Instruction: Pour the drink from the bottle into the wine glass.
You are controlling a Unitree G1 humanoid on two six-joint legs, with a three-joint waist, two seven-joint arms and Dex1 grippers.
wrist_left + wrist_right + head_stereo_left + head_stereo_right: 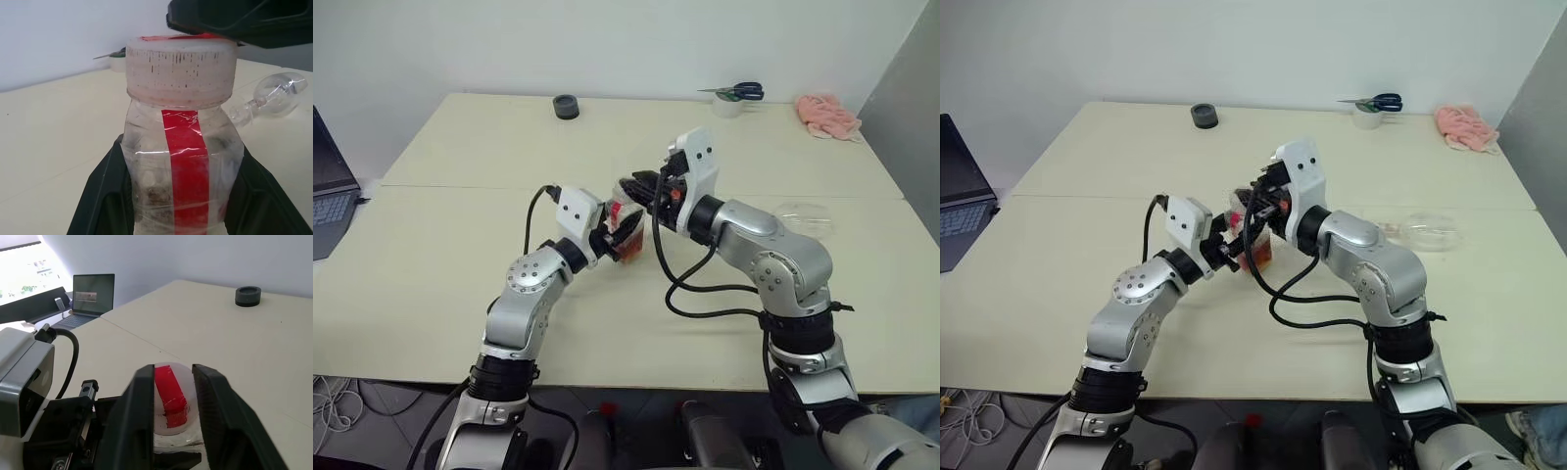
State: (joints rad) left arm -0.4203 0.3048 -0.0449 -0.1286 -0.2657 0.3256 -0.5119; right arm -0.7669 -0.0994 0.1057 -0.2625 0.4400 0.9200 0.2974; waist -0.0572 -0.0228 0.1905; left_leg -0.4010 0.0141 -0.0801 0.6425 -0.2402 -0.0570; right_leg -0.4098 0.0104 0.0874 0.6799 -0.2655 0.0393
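The bottle [183, 161] stands upright above the table's middle, clamped round its body by the left gripper [619, 233]. The right gripper [171, 396] reaches in from the right, its fingers part open just above the cap [181, 73]. The wine glass [1425, 231] lies on its side, well off to the right.

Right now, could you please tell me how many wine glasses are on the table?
1: the wine glass lies on its side on the table, to the right of the robot's right arm. No others are visible.
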